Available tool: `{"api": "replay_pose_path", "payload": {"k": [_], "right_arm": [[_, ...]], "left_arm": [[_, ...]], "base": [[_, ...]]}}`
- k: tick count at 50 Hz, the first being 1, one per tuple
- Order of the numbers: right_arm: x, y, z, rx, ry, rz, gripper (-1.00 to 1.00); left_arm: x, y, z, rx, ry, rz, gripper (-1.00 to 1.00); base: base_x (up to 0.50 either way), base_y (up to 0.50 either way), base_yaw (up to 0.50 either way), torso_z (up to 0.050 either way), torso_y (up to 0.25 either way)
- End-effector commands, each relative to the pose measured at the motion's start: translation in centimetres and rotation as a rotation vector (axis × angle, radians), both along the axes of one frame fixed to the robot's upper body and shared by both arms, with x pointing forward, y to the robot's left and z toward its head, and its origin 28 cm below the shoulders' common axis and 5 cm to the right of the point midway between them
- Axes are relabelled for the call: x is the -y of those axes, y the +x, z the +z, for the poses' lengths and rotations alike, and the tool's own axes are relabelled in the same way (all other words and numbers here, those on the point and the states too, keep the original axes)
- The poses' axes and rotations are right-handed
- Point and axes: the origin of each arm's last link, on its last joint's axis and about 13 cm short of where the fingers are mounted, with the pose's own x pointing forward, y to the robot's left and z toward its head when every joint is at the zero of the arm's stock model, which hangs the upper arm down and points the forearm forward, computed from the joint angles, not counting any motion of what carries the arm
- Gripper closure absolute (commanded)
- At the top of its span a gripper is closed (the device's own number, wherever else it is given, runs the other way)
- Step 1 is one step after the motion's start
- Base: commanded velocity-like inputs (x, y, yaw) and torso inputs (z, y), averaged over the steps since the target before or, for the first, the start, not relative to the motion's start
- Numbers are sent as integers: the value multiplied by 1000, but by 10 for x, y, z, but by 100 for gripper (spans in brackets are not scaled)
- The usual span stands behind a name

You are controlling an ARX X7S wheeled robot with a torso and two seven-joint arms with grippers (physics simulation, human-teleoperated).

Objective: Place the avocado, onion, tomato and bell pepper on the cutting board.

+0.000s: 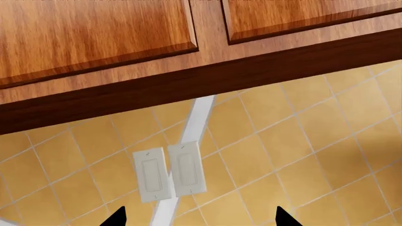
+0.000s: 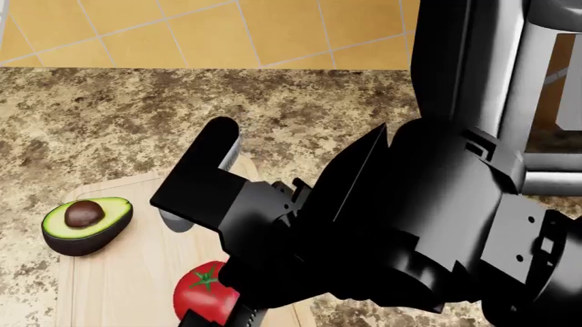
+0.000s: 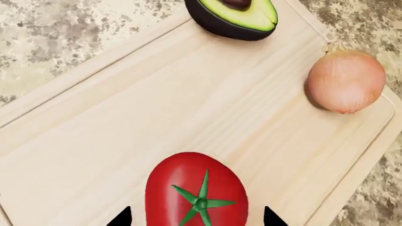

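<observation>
Speckled granite tabletop [image 2: 109,116] against yellow tiled wall [image 2: 227,30]; cutting board [image 3: 157,108] lies on it. Avocado [image 2: 86,225] cut-side up at board's edge, near a corner. Onion [image 3: 345,81] on board rim at adjacent corner. Tomato [image 3: 196,190] on board, calyx up, between tips of right claw [image 3: 196,219]; jaws spread, whether touching can't tell. Bell pepper not visible. Left claw [image 1: 199,217] spread wide, holding nothing, facing wood cabinets [image 1: 94,37] and wall switches [image 1: 168,173]
</observation>
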Motion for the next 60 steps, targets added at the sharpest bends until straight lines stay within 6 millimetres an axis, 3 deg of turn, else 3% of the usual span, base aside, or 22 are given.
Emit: {"api": "replay_pose_path", "payload": {"k": [1, 11, 22, 28, 37, 45, 60], "right_arm": [[1, -2, 13, 34, -8, 7, -100], [6, -16, 43, 118, 18, 14, -100], [22, -35, 51, 243, 120, -90, -100], [32, -49, 59, 420, 224, -189, -100], [41, -65, 61, 598, 240, -350, -100], [38, -88, 48, 741, 272, -459, -100], [43, -124, 57, 883, 488, -671, -100]], "left_arm": [[1, 0, 2, 3, 1, -4, -100], [1, 0, 1, 3, 0, -7, -100], [2, 0, -1, 0, -2, -10, -100], [3, 1, -3, -2, -1, -12, -100], [5, -1, -3, -1, 3, -24, -100], [8, -7, -8, -4, 2, -41, -100], [14, -27, -19, -27, -4, -54, -100]], "base": [[0, 0, 0, 0, 0], [0, 0, 0, 0, 0], [0, 0, 0, 0, 0], [0, 0, 0, 0, 0], [0, 0, 0, 0, 0], [0, 0, 0, 0, 0], [0, 0, 0, 0, 0]]}}
